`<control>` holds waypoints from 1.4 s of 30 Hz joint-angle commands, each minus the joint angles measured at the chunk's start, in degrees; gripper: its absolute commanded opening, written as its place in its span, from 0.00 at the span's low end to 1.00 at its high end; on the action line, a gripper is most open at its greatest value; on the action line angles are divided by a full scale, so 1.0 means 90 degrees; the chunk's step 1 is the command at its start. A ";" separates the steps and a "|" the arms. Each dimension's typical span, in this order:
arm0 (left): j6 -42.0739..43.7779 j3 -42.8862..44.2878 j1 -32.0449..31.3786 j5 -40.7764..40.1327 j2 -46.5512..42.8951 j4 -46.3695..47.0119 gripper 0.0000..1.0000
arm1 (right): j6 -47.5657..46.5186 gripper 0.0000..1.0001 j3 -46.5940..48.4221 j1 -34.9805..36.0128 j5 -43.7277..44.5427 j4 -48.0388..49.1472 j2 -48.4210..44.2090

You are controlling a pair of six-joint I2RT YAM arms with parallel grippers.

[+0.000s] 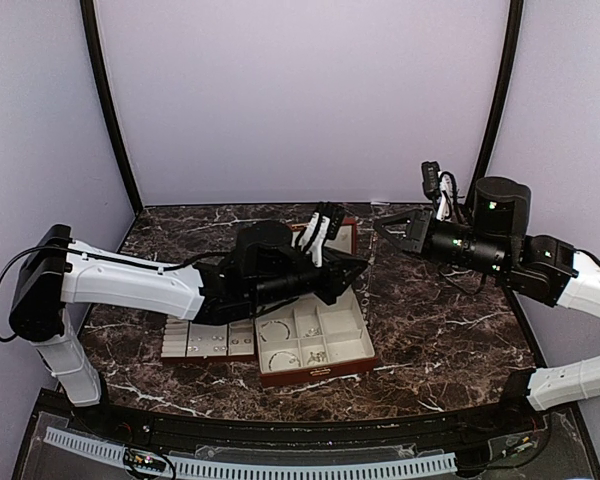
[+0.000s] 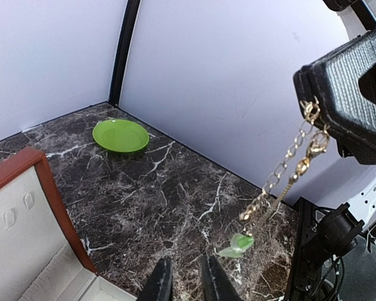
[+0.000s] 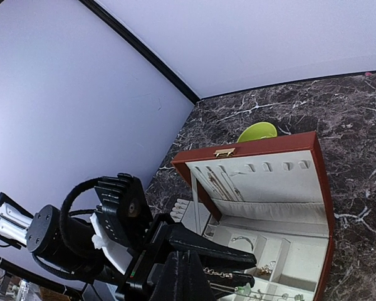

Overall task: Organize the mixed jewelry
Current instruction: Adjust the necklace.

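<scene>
Jewelry is seen in several places. A gold-coloured chain [image 2: 282,168] with a pale green pendant [image 2: 238,244] at its lower end is clamped at its clasp end by the right gripper [image 1: 384,226], whose jaws are pressed together on it. In the left wrist view it is hung slantwise from the upper right of the frame down to the lower middle, in the air above the marble table [image 2: 175,182]. The left gripper [image 1: 356,268] is held at the centre of the top view, just over the upper right corner of the open red-brown box [image 1: 315,372]. Its fingers [image 2: 160,283] are parted by a narrow gap, and nothing is gripped between them. The two grippers are set near each other, tip towards tip. Small silvery pieces [image 1: 283,358] are laid in the cream compartments of the box, below centre in the top view, a thin hoop [image 1: 275,331] among them. More fine chains [image 3: 216,182] are hung inside the upright lid [image 3: 269,188]. A cream tray [image 1: 208,340] is set just beside the left side of the box. A lime-green plate [image 2: 120,135] is seen at the upper left of the left wrist view, well apart from the box.
</scene>
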 commanded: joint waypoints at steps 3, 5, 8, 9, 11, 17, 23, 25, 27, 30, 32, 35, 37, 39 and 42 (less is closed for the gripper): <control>0.0010 0.0259 -0.0015 0.0230 0.0112 0.0198 0.19 | 0.0049 0.00 -0.0063 0.0064 -0.0025 0.0275 -0.0048; 0.0025 0.0241 -0.0019 0.0526 0.0121 0.0259 0.19 | 0.0063 0.00 -0.0076 0.0064 0.0015 0.0272 -0.0065; 0.0042 0.0154 -0.0020 0.0626 0.0078 0.0345 0.20 | 0.0071 0.00 -0.0100 0.0064 0.0064 0.0273 -0.0115; 0.0060 0.0119 -0.0018 0.0673 0.0058 0.0407 0.20 | 0.0070 0.00 -0.0107 0.0064 0.0075 0.0265 -0.0124; 0.0099 0.0091 -0.0020 0.0783 0.0056 0.0477 0.22 | 0.0063 0.00 -0.0112 0.0064 0.0069 0.0263 -0.0101; 0.0141 0.0122 -0.0024 0.0936 0.0086 0.0497 0.22 | 0.0088 0.00 -0.0111 0.0064 0.0028 0.0286 -0.0005; 0.0151 0.0131 -0.0015 0.0904 0.0103 0.0473 0.23 | 0.0100 0.00 -0.0113 0.0064 0.0018 0.0298 -0.0019; 0.0152 0.0145 -0.0015 0.0823 0.0110 0.0456 0.23 | 0.0100 0.00 -0.0111 0.0069 -0.0027 0.0319 -0.0030; 0.0165 0.0209 -0.0015 0.0756 0.0141 0.0397 0.23 | 0.0099 0.00 -0.0114 0.0064 -0.0098 0.0372 -0.0032; 0.0203 0.0316 -0.0015 0.0660 0.0210 0.0308 0.23 | 0.0100 0.00 -0.0111 0.0066 -0.0153 0.0416 -0.0057; 0.0216 0.0361 -0.0015 0.0572 0.0250 0.0281 0.22 | 0.0088 0.00 -0.0127 0.0065 -0.0156 0.0464 -0.0064; 0.0263 0.0365 -0.0015 0.0404 0.0263 0.0237 0.21 | 0.0091 0.00 -0.0166 0.0064 -0.0451 0.0634 -0.0080; 0.0302 0.0341 -0.0015 0.0338 0.0264 0.0209 0.19 | 0.0090 0.00 -0.0189 0.0070 -0.0543 0.0730 -0.0076; 0.0322 0.0319 -0.0014 0.0328 0.0240 0.0207 0.15 | 0.0087 0.00 -0.0212 0.0073 -0.0551 0.0767 -0.0079; 0.0337 0.0316 -0.0010 0.0334 0.0234 0.0207 0.05 | 0.0090 0.00 -0.0246 0.0073 -0.0488 0.0758 -0.0086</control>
